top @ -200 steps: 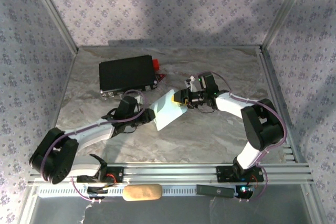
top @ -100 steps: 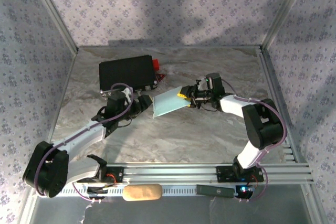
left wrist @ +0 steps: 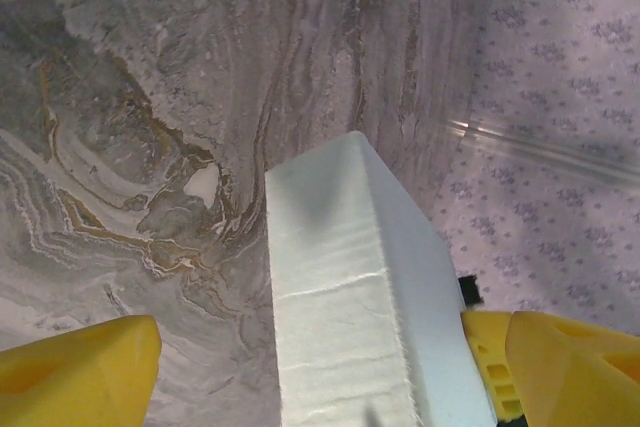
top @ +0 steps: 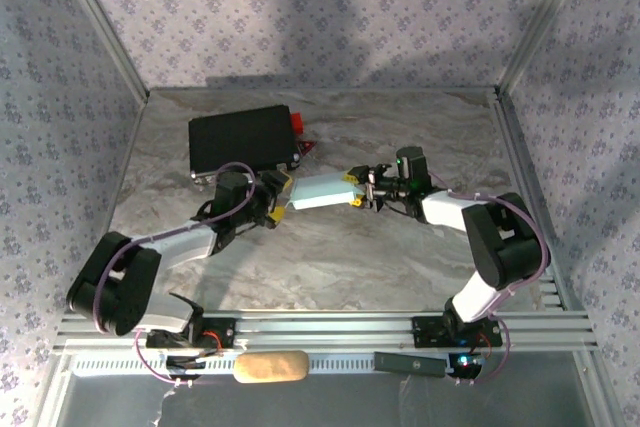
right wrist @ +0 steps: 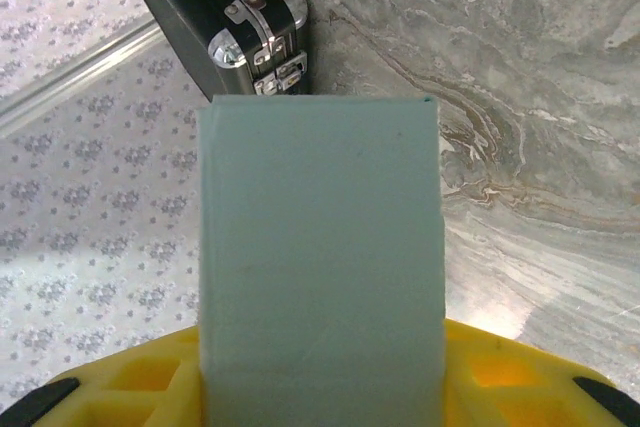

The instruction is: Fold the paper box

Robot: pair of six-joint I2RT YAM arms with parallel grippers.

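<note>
The box (top: 318, 191) is in the air above the middle of the table (top: 400, 267), just in front of the black case (top: 240, 142). It hangs between the two arms.

The right gripper (top: 358, 192) holds its right end. In the right wrist view the box (right wrist: 320, 247) comes out between the yellow fingers (right wrist: 520, 382), which press on both its sides. The left gripper (top: 277, 197) is at the other end with its jaws wide. In the left wrist view the box (left wrist: 360, 297) stands between the two fingers, close to the right one (left wrist: 575, 367) and with a clear gap to the left one (left wrist: 85, 367).

I think the box is already almost formed, and the step in hand is to press its free end into shape. The next move, as I judge it, is for the left jaws to close slowly on this end. They should first be centred on it, because thin card can buckle if it is pushed from one side only. The right grip must stay firm meanwhile.

One second ago the box was lower and tilted, showing a broad face, with the left gripper at its lower corner. Half a second ago the left arm had drawn back toward the case. Now the box looks narrower and more level, and the left gripper has returned to its end.
</note>
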